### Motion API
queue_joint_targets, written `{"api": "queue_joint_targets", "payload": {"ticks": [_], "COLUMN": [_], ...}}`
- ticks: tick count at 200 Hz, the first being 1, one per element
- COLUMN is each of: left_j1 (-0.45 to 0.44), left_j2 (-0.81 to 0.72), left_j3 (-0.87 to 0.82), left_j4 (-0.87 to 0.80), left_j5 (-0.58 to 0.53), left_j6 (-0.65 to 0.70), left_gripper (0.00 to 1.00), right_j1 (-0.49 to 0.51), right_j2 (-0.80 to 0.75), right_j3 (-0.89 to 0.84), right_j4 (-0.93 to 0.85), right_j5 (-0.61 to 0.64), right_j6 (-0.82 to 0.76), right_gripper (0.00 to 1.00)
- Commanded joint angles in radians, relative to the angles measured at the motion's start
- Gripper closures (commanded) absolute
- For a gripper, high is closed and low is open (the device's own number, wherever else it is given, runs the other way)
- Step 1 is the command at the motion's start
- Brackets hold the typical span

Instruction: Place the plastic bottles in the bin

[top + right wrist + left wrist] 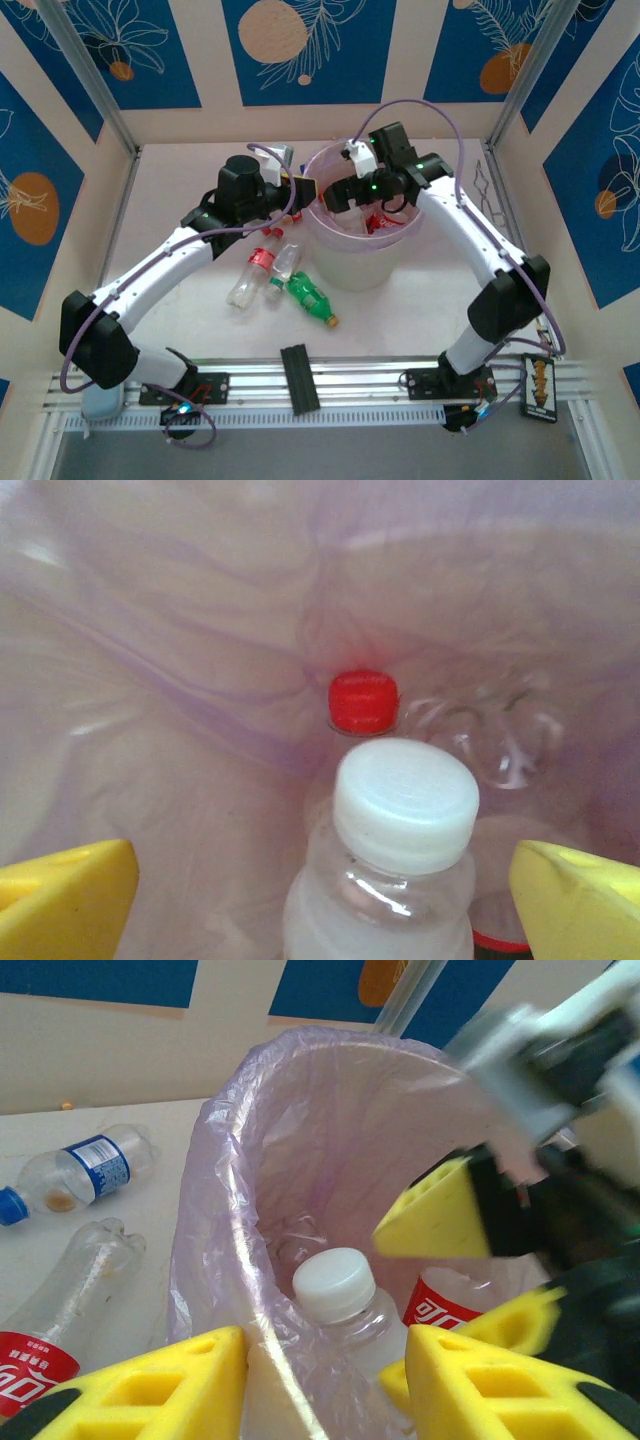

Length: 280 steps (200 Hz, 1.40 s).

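Look into the bin (350,265) first. Its lilac bag (230,1130) already holds several bottles. A clear white-capped bottle (405,800) stands cap-up in the middle, with a red cap (363,700) just behind it. A crumpled clear bottle (490,740) lies to one side, and a red label (440,1310) shows right beside the white-capped one.

Your right tool (322,880) is open wide, with its yellow fingers (70,895) on either side of the white-capped bottle and clear of it. From above, the right arm rises from its base with the elbow out to the right. Its wrist bends over the bin's mouth, and the tool (360,195) points down inside.

Your left tool (325,1345) sits at the bin's left rim. Its fingers are a modest way apart and the bag's edge runs between them (whether they pinch that edge, you cannot tell). The left arm lies low across the worktop (190,170), elbow out to the left, with the tool (303,190) level with the rim.

More bottles lie on the worktop left of the bin. Two clear bottles, one of them red-labelled, lie side by side, and a green bottle (310,298) with a yellow cap lies just beside them, near the bin's foot. The left wrist view also catches a blue-labelled bottle (85,1170) lying outside the bin.
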Motion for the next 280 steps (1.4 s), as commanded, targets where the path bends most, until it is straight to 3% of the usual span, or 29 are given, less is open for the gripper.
{"api": "queue_joint_targets", "payload": {"ticks": [1,65,97,128,192,217,280], "left_j1": [-0.014,-0.014,-0.011,-0.003,0.19,0.207,0.208], "left_j2": [-0.025,-0.051,-0.088,-0.15,-0.328,-0.332,-0.317], "left_j3": [-0.007,0.0,0.031,0.066,0.009,-0.072,-0.31], "left_j4": [-0.007,-0.025,-0.086,-0.167,-0.588,-0.716,-0.754], "left_j5": [0.016,0.008,0.005,0.038,-0.028,-0.091,-0.159], "left_j6": [0.019,0.038,0.085,0.109,0.088,0.07,-0.026], "left_gripper": [0.52,0.42,0.2,0.1,0.08,0.08,0.08], "right_j1": [-0.017,-0.097,-0.12,-0.136,-0.161,-0.177,-0.23], "right_j2": [-0.089,-0.264,-0.298,-0.3,-0.32,-0.337,-0.372], "right_j3": [0.005,-0.11,-0.139,-0.159,-0.168,-0.195,-0.235], "right_j4": [0.014,0.138,0.16,0.172,0.212,0.252,0.306], "right_j5": [0.006,-0.067,-0.107,-0.134,-0.154,-0.136,-0.147], "right_j6": [-0.004,0.081,0.102,0.12,0.14,0.164,0.217], "right_gripper": [0.03,0.01,0.0,0.0,0.0,0.0,0.0]}}
